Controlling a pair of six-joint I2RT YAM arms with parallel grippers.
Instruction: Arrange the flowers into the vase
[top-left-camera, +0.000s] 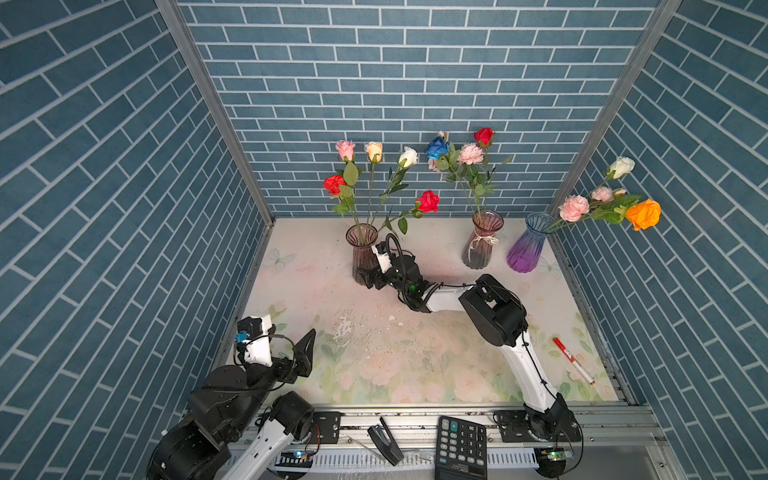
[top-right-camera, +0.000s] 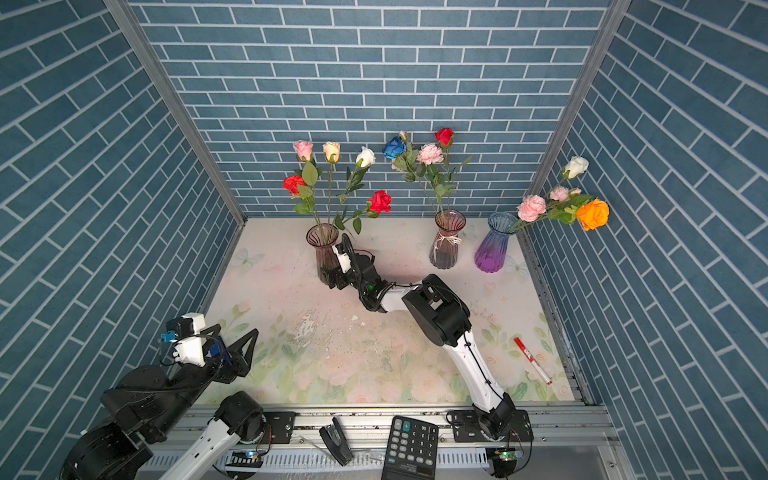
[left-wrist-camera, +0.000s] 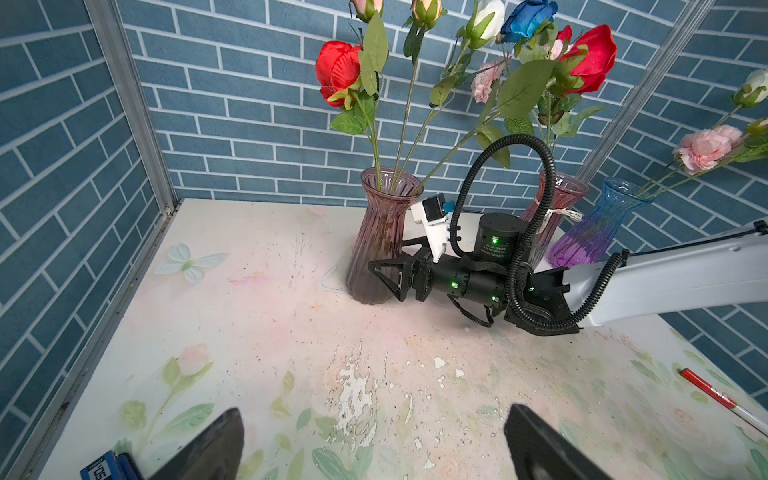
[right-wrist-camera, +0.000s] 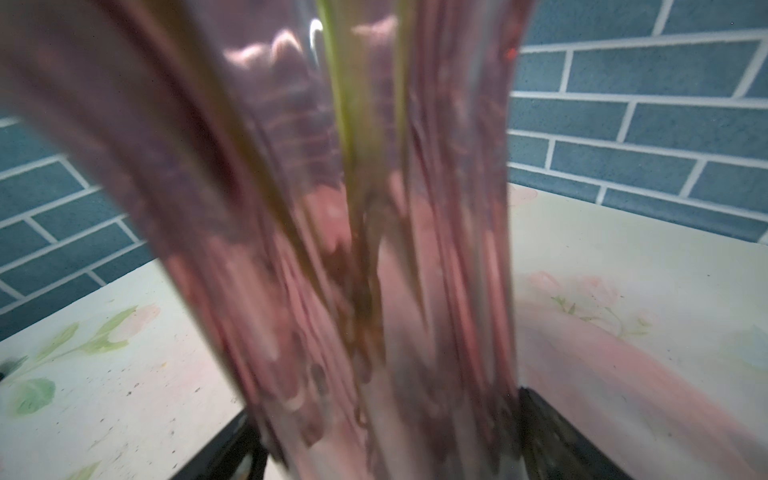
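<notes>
Against the foot of the smoky pink vase (top-left-camera: 360, 251) sits the right claw (top-left-camera: 366, 277), one finger on each side of the glass low down. The right wrist view shows the vase filling the gap between the fingers (right-wrist-camera: 552, 432), with green stems (right-wrist-camera: 347, 104) inside. Whether they press the glass or only flank it I cannot tell.

Five flowers (top-left-camera: 428, 200) stand in this vase: two red, one pink, one peach, one white. Near it, on the side the right arm reaches from, a second pinkish vase (top-left-camera: 482, 243) with a string bow holds a blue, a red and a pink bloom. Beyond that, a blue and purple vase (top-left-camera: 528, 249) holds white, pink and orange ones that lean away from the smoky vase.

Well apart from the smoky vase, toward the near edge of the table (top-left-camera: 316, 299), the left claw (top-right-camera: 237, 332) hangs with its fingers spread and nothing between them.

No flower lies loose on the table; only a red pen (top-left-camera: 572, 359) and a small blue object do, far from the vase. Judged from that, the arranging looks nearly or fully done. What may be left is settling this vase and drawing the right arm clear without tipping it.
</notes>
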